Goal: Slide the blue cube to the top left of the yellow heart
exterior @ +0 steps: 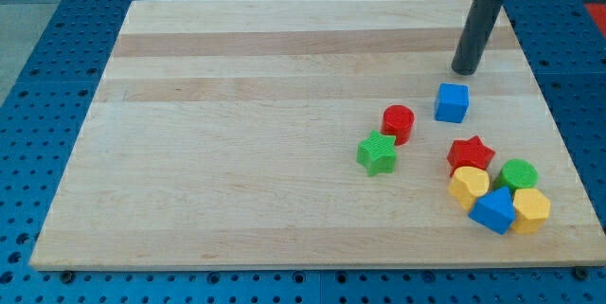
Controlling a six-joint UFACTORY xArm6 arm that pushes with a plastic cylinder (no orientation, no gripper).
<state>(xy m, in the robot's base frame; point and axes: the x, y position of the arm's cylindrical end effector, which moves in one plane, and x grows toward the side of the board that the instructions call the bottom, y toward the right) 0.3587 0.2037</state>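
Observation:
The blue cube [452,102] sits on the wooden board at the view's right. My tip [463,71] stands just above it and slightly to its right, a small gap apart. The yellow heart [469,185] lies lower, toward the view's bottom right, just below a red star [471,153]. The blue cube is above the heart and a little to its left, with the red star between them.
A red cylinder [399,123] and a green star [378,153] lie left of the blue cube. A green cylinder [518,175], a yellow hexagon [530,209] and a second blue block [492,211] cluster by the heart near the board's right edge [559,152].

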